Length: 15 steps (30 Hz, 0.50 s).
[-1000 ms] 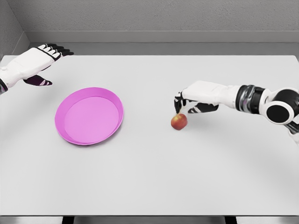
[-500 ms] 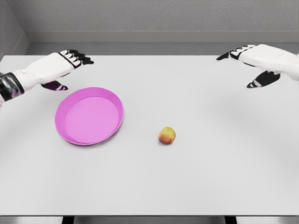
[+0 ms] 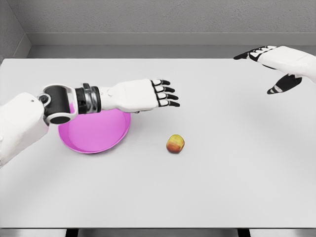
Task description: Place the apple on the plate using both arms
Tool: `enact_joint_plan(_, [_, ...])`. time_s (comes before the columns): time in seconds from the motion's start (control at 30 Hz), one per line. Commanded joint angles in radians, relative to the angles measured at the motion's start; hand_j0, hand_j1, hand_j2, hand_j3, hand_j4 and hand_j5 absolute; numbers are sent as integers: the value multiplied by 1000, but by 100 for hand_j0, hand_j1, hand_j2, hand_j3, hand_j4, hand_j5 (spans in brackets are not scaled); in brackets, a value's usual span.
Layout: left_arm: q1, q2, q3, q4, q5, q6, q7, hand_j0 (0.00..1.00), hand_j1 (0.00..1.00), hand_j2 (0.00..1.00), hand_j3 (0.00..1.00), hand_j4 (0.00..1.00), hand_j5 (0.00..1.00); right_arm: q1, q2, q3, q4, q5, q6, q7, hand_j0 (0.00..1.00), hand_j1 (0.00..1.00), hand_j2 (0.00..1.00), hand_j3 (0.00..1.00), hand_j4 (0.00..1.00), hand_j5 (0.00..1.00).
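One small round apple (image 3: pixel 176 143), red shading to yellow, is sitting on the bare white tabletop (image 3: pixel 207 187), a little toward the near edge from the table's middle. It is nearly spherical, so no long axis is showing, and its stem end is too small to tell which way it is pointing. Nothing is touching it.

Just to its left, apart from it, a round pink plastic plate (image 3: pixel 94 131) with a raised rim is lying flat on the table, holding nothing.

The left hand (image 3: pixel 148 95) is reaching in from the table's left edge, its white forearm crossing over the far part of the plate. Its black-tipped fingers (image 3: pixel 165 97) are stretching out straight and slightly spread toward the right, grasping nothing, and hovering farther from the near edge than the apple.

The right hand (image 3: pixel 276 59) is hanging over the table's far right corner, well apart from the apple, fingers extended and relaxed, thumb dropping down, also holding nothing.
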Motion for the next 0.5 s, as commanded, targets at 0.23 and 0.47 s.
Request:
enact_joint_plan(0.23, [-43, -34, -178, 17, 112, 1, -46, 100, 100, 100, 100, 100, 100, 2, 3, -18, 8, -2, 2, -1, 100, 100, 100, 100, 100, 100])
enact_joint_plan(0.47, [-87, -36, -262, 17, 182, 1, -83, 100, 100, 100, 100, 100, 100, 2, 3, -18, 8, -2, 2, -1, 100, 100, 100, 100, 100, 100])
